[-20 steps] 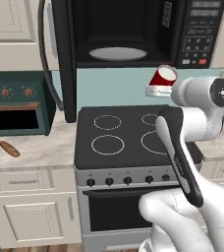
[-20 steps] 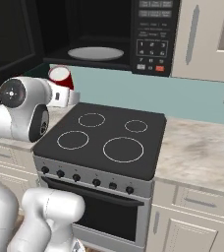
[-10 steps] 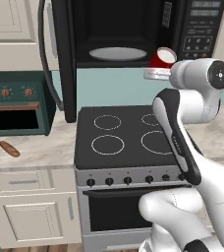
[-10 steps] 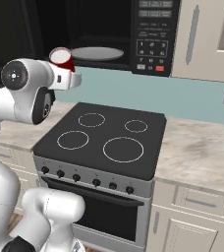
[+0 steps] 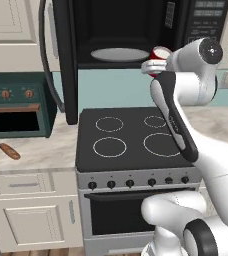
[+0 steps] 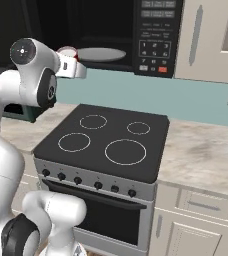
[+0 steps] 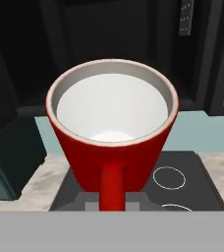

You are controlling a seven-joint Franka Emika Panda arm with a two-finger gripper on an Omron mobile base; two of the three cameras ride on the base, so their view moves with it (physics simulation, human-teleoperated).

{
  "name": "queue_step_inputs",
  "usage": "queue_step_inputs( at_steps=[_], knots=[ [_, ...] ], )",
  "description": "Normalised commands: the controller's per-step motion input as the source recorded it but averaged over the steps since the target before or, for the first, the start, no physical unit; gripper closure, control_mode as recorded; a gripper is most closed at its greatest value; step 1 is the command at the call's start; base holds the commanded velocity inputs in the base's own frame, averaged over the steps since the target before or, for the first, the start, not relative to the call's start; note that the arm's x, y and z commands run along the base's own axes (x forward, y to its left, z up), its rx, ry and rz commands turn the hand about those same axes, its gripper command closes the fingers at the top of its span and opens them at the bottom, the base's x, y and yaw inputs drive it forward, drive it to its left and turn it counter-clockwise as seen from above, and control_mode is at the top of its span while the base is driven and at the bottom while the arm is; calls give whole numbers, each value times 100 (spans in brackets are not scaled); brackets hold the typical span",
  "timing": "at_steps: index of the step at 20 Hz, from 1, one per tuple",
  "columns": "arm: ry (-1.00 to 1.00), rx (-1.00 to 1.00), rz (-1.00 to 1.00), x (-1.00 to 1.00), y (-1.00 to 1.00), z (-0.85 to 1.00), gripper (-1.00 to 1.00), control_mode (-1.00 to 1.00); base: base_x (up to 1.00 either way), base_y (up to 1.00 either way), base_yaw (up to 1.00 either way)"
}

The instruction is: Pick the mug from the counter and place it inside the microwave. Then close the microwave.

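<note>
Lifted higher and carried nearer the open microwave (image 5: 136,30) since a second ago, when still hanging low over the stovetop's right side. Now level with the cavity mouth, red mug (image 5: 158,56) clamped in the gripper (image 5: 155,65), jaws pressed shut on its handle. From the hand view, mug (image 7: 112,129) sitting just ahead of the fingertips, white inside facing the camera, handle running straight down toward the hand. Held by the handle so the body leads into the opening.

Beyond the mug, dark microwave cavity (image 7: 109,44); round white turntable plate (image 5: 120,54) just ahead and to one side of the hand, the likely landing spot. Door (image 5: 66,60) swung wide, well off from the hand, leaving a free path. Below the hand, black stovetop (image 5: 133,137); button panel (image 6: 153,47) off to the far side.

Carrying step in hand, judged roughly midway: placing and door closing not yet done. Next move likely forward over the plate, with care for the cavity's lower lip.
</note>
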Motion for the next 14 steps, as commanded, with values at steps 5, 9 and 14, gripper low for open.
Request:
queue_step_inputs(
  at_steps=[5,9,14],
  knots=[
    [12,-4,0,43,0,0,100,-100,0,0,0],
    [0,0,0,29,0,0,100,-100,0,0,0],
    [0,0,0,39,3,0,100,-100,0,0,0]
  ],
)
